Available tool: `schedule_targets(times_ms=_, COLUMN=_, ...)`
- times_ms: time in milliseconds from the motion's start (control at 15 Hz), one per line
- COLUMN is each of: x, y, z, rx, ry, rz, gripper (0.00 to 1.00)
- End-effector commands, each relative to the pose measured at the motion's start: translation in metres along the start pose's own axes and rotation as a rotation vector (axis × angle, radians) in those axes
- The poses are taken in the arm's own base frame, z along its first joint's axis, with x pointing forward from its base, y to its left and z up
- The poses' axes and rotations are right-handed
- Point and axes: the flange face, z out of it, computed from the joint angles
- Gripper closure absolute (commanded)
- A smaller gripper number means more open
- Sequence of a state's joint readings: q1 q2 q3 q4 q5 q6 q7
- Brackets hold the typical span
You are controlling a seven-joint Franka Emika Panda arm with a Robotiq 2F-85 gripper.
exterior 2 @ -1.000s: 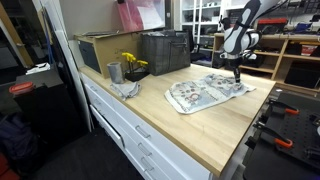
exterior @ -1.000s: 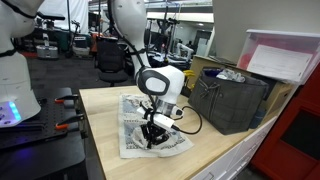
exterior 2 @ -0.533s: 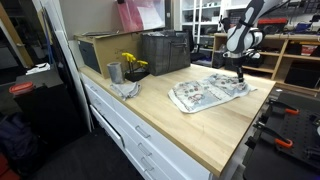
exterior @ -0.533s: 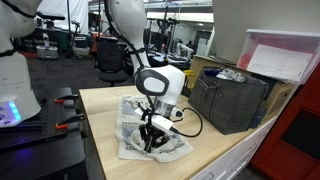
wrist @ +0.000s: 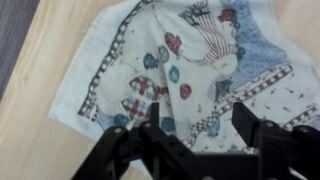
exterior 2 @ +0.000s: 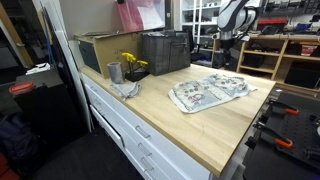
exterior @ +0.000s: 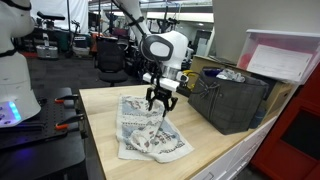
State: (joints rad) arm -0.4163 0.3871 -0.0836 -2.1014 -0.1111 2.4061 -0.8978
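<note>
The pincer (exterior: 161,103) hangs released above the patterned cloth (exterior: 150,138), jaws apart and holding nothing; a second ago it was clenched low on the fabric, and the arm has since lifted clear; the cloth lies rumpled on the wooden surface (exterior: 100,108), near the grey crate (exterior: 230,100); the wrist view shows the cloth (wrist: 180,60) spread below the fingers (wrist: 245,118).

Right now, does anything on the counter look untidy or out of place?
The patterned cloth lies rumpled on the wooden counter, with raised folds instead of lying flat. The gripper hangs open above it, holding nothing. I see nothing spilled or broken.
</note>
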Motion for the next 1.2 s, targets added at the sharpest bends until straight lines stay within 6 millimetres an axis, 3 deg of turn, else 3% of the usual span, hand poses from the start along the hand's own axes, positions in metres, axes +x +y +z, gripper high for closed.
schedule_targets(times_ms=0, x=0.037, y=-0.035, z=-0.046, rx=0.015, ry=-0.015, rz=-0.075, gripper=0.0)
schedule_targets(times_ms=400, x=0.082, y=-0.075, z=-0.113, rx=0.083, ry=-0.048, rz=-0.062, gripper=0.0)
schedule_targets(times_ms=733, x=0.084, y=-0.076, z=-0.166, rx=0.029, ry=0.026, rz=0.229, gripper=0.0)
schedule_targets(times_ms=1133, x=0.087, y=-0.093, z=-0.208, rx=-0.024, ry=0.074, rz=0.537, gripper=0.0)
